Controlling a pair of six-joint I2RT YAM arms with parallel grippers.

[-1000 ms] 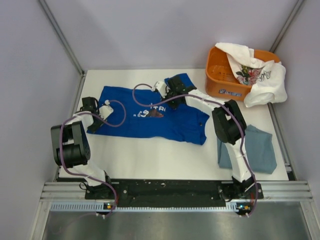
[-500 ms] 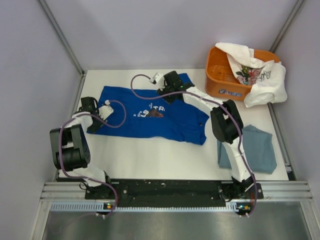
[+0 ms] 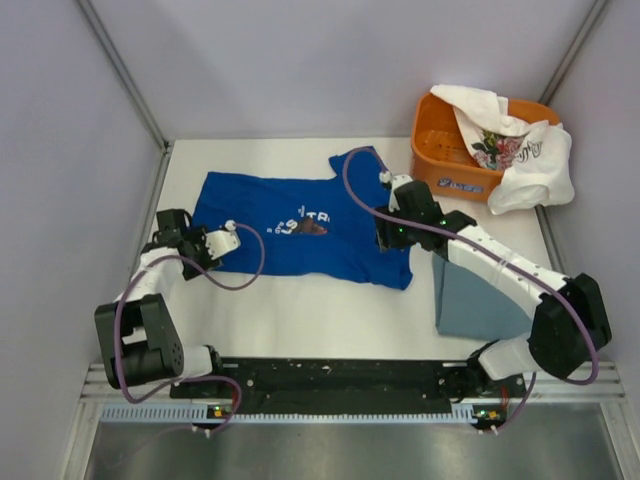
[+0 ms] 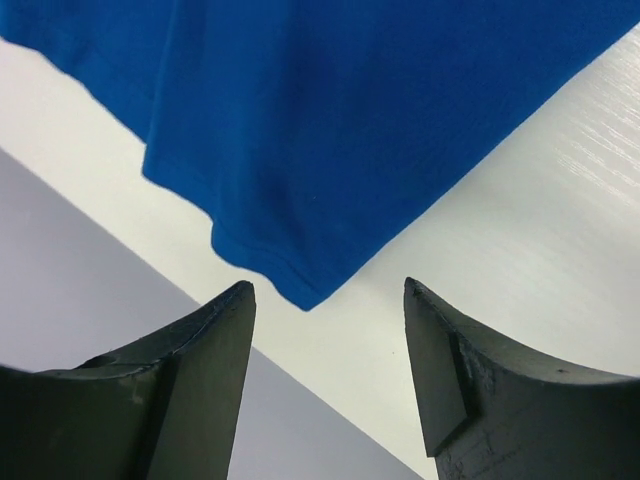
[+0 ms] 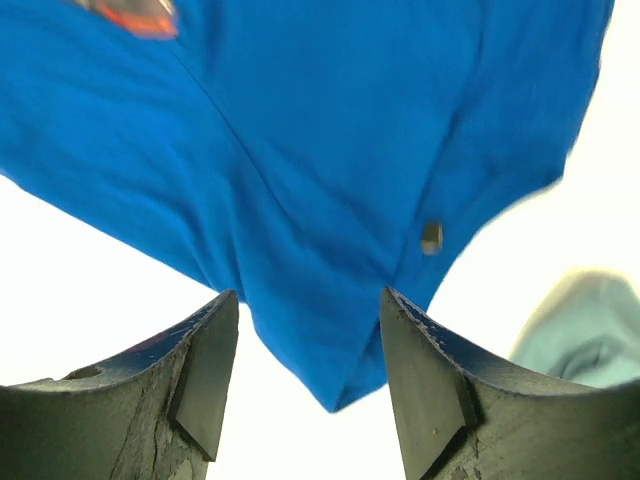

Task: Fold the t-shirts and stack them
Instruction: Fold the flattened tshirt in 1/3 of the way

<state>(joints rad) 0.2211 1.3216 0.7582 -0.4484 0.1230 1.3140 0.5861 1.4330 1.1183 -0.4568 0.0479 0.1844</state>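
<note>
The royal-blue t-shirt [image 3: 300, 220] lies spread on the white table, chest print up. My left gripper [image 3: 205, 250] is at its near-left corner, open; in the left wrist view that blue corner [image 4: 300, 150] lies just beyond my fingertips [image 4: 235, 310], untouched. My right gripper [image 3: 383, 238] hovers open over the shirt's right edge; a blue corner [image 5: 330, 200] shows between its open jaws, not pinched. The grey-blue t-shirt [image 3: 480, 295] lies folded at the near right, partly under my right arm, and shows as a grey-blue patch [image 5: 585, 335] in the right wrist view. The white floral t-shirt [image 3: 520, 150] drapes over the basket.
The orange plastic basket [image 3: 440, 160] stands at the back right corner. Grey walls and metal rails close in the table on the left, back and right. Purple cables loop from both wrists over the blue shirt.
My right gripper opened, let go of the blue shirt at its back edge and swung back to the shirt's right edge. The left gripper opened wider and drew slightly nearer. The shirt lies flatter.
</note>
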